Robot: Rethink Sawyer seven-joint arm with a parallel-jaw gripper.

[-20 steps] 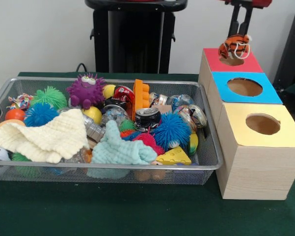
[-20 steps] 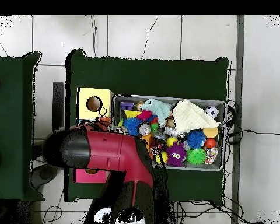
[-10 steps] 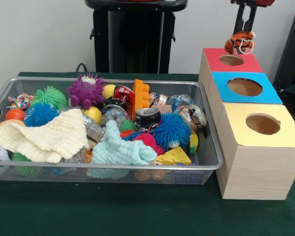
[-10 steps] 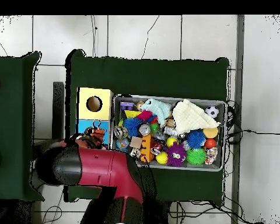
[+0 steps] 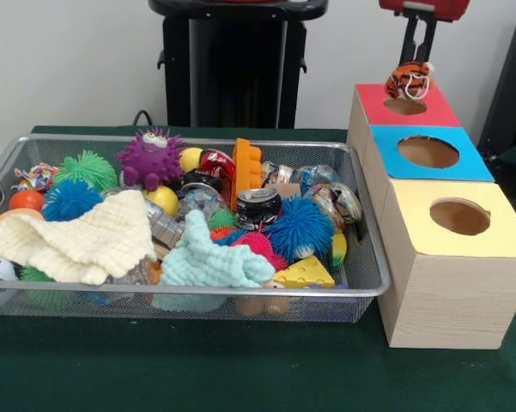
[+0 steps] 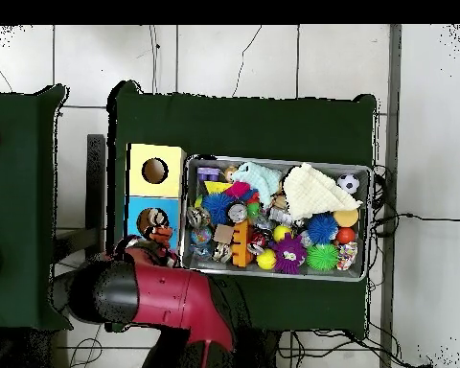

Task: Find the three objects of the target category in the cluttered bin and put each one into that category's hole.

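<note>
An orange, black-striped tiger toy (image 5: pixel 409 80) hangs just above the round hole (image 5: pixel 405 106) in the red-topped box (image 5: pixel 442 110) at the far right. My gripper (image 5: pixel 415 62) comes down from the top edge and is shut on the toy's top. In the overhead view my red arm (image 6: pixel 148 292) covers the red box, and I can make out the toy at the arm's tip. The wire bin (image 5: pixel 197 139) on the left holds a heap of toys, balls, cans and cloths.
A blue-topped box (image 5: pixel 464 163) and a yellow-topped box (image 5: pixel 498 236), each with a hole, stand in front of the red one. In the bin lie a purple fuzzy monster (image 5: pixel 150 157), an orange brick (image 5: pixel 246 167), a blue spiky ball (image 5: pixel 300 227), and cream (image 5: pixel 77 236) and mint (image 5: pixel 210 262) cloths.
The gripper with the tiger toy rose and drifted right, then came back left and lower over the red hole. In the overhead view the arm drew back, uncovering the blue box.
</note>
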